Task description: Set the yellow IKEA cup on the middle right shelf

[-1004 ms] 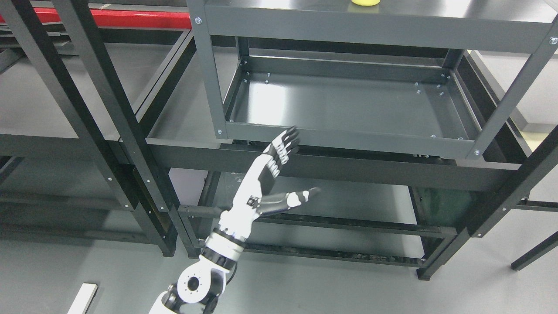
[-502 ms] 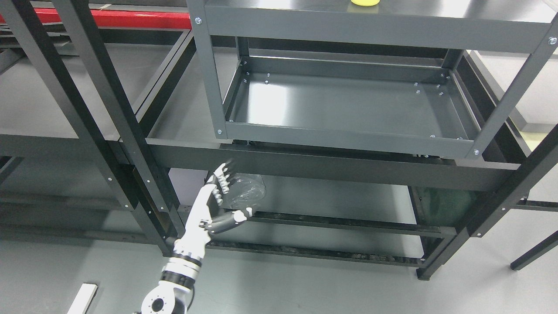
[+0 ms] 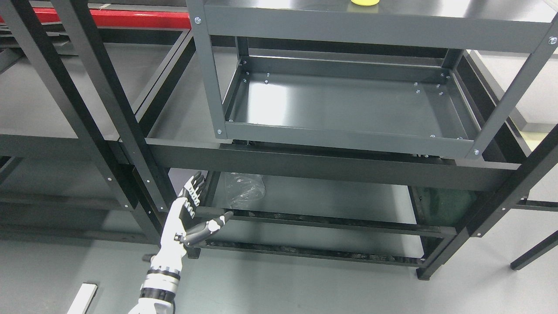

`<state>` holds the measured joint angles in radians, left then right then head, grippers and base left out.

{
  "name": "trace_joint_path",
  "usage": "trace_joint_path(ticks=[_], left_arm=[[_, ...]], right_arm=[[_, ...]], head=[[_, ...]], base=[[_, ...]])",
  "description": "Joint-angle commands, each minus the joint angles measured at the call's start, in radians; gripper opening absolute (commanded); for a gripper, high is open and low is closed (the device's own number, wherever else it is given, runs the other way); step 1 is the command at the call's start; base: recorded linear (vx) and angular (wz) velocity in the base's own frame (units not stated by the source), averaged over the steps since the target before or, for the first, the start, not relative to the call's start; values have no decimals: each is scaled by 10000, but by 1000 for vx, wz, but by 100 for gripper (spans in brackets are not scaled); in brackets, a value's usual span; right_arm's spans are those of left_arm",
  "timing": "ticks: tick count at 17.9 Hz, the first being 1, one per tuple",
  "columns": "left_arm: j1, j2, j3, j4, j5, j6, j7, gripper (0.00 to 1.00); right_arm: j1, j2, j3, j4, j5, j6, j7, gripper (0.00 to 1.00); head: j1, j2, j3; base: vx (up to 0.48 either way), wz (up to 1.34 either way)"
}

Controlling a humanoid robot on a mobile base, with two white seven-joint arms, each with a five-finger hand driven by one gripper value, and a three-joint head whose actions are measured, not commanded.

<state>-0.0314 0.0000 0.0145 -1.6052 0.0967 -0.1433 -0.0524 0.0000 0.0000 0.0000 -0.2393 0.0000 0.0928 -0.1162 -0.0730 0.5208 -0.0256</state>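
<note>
Head view: the small yellow plastic cup [image 3: 365, 2] sits on the grey metal cart's top shelf [image 3: 436, 26] — cropped, so its orientation cannot be told. The white-and-black left robot hand [image 3: 187, 218] — fingers spread, empty — hangs low, well apart.

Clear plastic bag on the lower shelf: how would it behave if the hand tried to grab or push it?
The clear plastic bag looks crumpled and thin, so probably floppy: it would collapse under the fingers rather than hold shape. It seems very light, likely to slide or bunch on the smooth lower shelf if pushed. Its glossy film may be slippery for the open left hand.
</note>
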Motion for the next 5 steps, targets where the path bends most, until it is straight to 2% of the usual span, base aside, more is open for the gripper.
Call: trace_joint_path(ticks=[1,5], left_arm=[[160,175,576,99,0,-55,2,98],[175,175,606,99,0,-55,-13,98]], right_arm=[[138,-175,169,0,-245,8,-4,99],[138,-175,169,0,-245,8,-4,99]], head=[[0,0,0],[0,0,0]], base=[[0,0],[6,-2]])
